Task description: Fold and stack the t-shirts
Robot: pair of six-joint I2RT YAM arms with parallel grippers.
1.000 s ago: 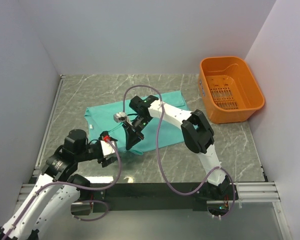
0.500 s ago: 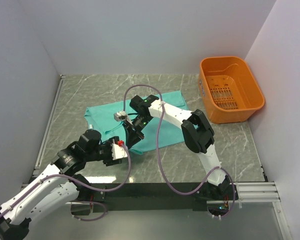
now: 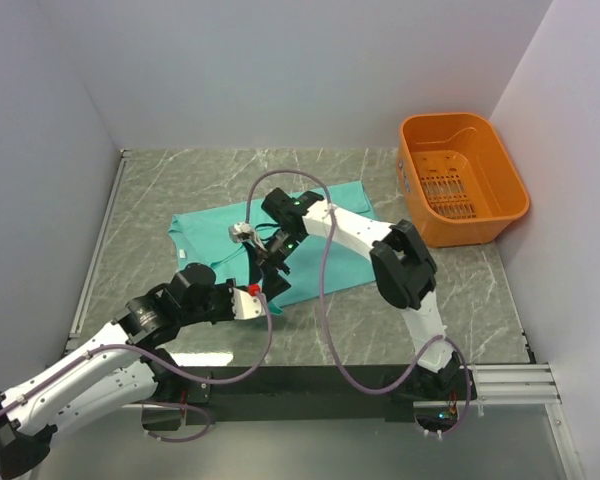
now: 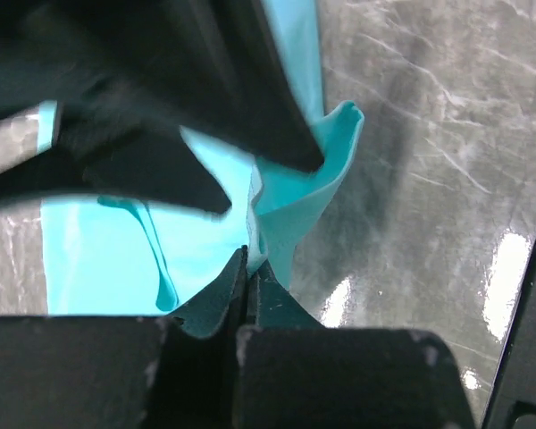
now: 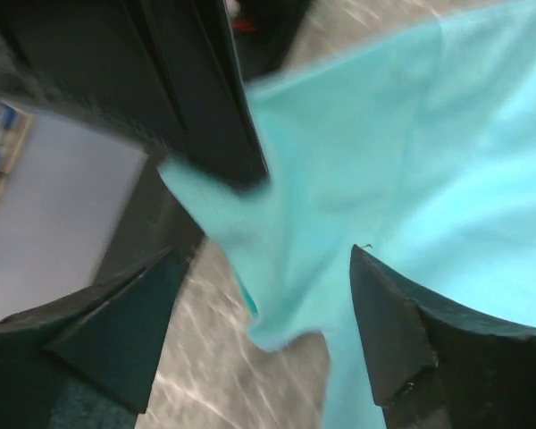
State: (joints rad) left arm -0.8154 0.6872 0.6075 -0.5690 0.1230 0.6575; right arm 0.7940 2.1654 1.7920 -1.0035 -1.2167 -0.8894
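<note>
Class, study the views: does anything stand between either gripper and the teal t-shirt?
Nothing visible does. The left gripper is shut on the near corner of the t-shirt. The right gripper hangs open right over that same corner, with cloth showing between its fingers.

Grey marbled table [image 3: 160, 190] — teal t-shirt [image 3: 205, 235], orange basket [image 3: 460, 232] on it.

Left arm [image 3: 100, 360] stretched forward, jaws pinched together; right arm [image 3: 352, 230] doubled back, jaws spread wide
</note>
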